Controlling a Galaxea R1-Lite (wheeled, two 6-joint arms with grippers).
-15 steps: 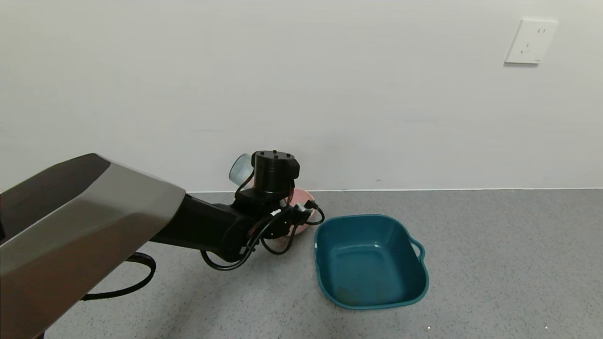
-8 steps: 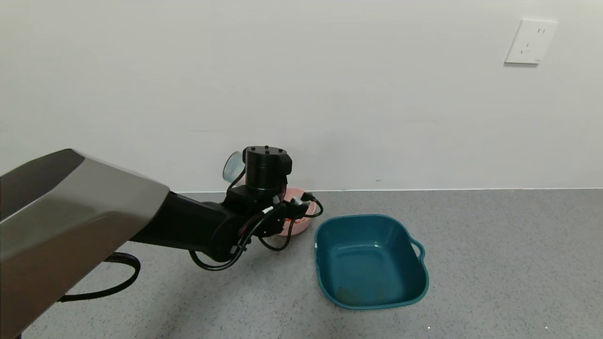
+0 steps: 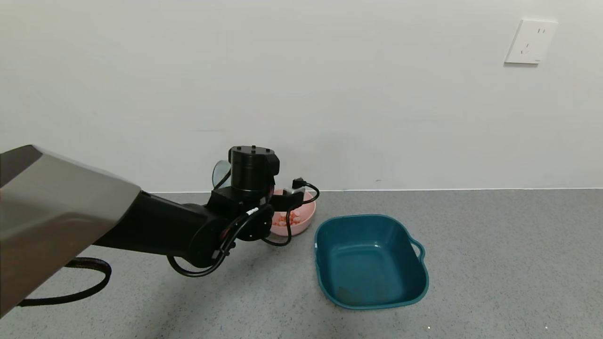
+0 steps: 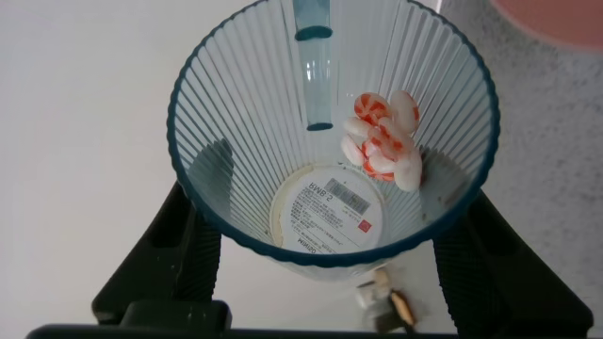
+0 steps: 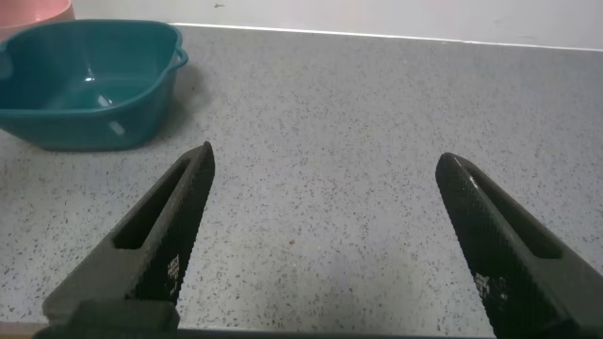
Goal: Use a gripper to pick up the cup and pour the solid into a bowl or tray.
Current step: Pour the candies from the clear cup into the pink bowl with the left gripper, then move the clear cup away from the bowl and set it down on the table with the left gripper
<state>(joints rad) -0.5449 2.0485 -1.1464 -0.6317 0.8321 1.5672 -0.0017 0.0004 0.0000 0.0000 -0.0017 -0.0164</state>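
My left gripper (image 4: 332,202) is shut on the blue-green ribbed cup (image 4: 245,122), one black finger (image 4: 179,250) on each side. The cup lies tilted on its side. A small clump of orange-and-white pieces (image 4: 384,141) clings to its inner wall. In the head view the cup (image 3: 219,173) peeks out behind the black left wrist (image 3: 252,172), just left of the pale pink bowl (image 3: 306,222). Several orange-pink pieces (image 3: 288,218) lie in the bowl. My right gripper (image 5: 325,245) is open and empty, well above the grey table top; it does not show in the head view.
A dark teal square basin (image 3: 372,259) with handles stands right of the pink bowl, and shows in the right wrist view (image 5: 85,85). A white wall runs close behind the bowl, with a socket (image 3: 530,41) high at the right. Looped black cables hang from the left wrist.
My left arm has drawn back to the left and slightly up with the cup. The pink bowl, mostly covered before, now shows with pieces inside.
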